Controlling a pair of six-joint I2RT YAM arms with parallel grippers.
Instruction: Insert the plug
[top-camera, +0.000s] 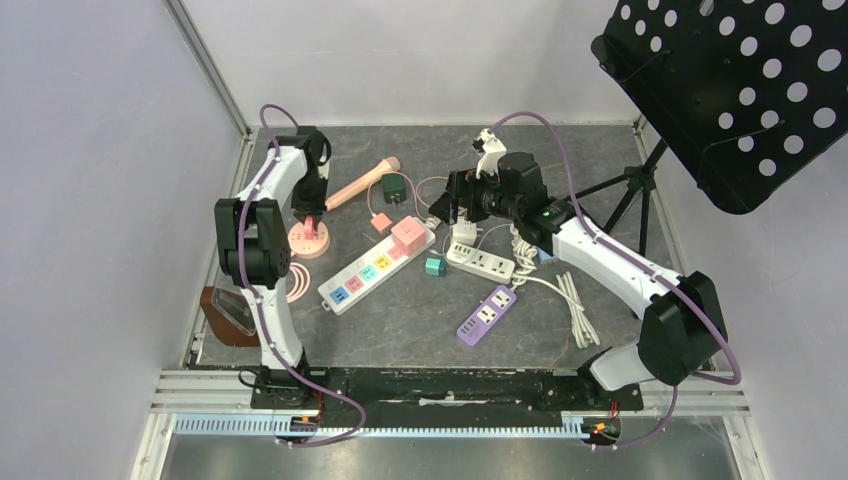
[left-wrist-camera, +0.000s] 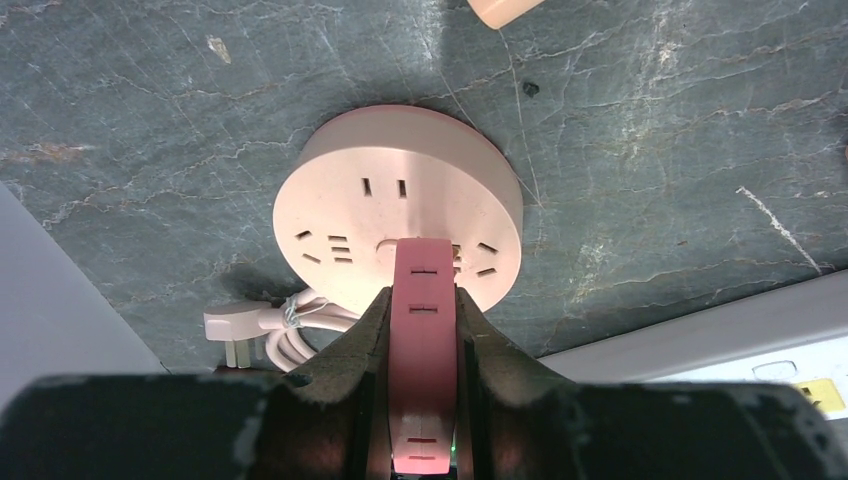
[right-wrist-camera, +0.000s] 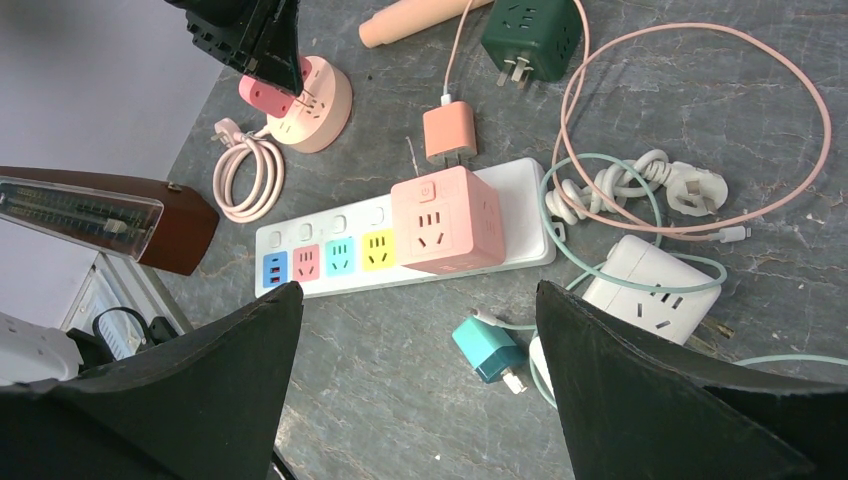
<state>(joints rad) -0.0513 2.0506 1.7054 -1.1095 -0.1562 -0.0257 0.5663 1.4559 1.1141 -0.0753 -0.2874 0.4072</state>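
Pink plug gripped at the round socket

The left gripper (left-wrist-camera: 423, 300) is angled down and clamped on the flat pink plug (left-wrist-camera: 422, 345), its tip at the smooth round socket (left-wrist-camera: 370, 200) on the veined stone table (left-wrist-camera: 650, 120). The right gripper (right-wrist-camera: 420, 300) is spread wide above the white power strip (right-wrist-camera: 520, 215), where 1 pink cube (right-wrist-camera: 445, 220) sits.

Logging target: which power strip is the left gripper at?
The round pink socket, at the tip of the pink plug the left gripper holds. The multicolour strip, white strip and purple strip are long bars.
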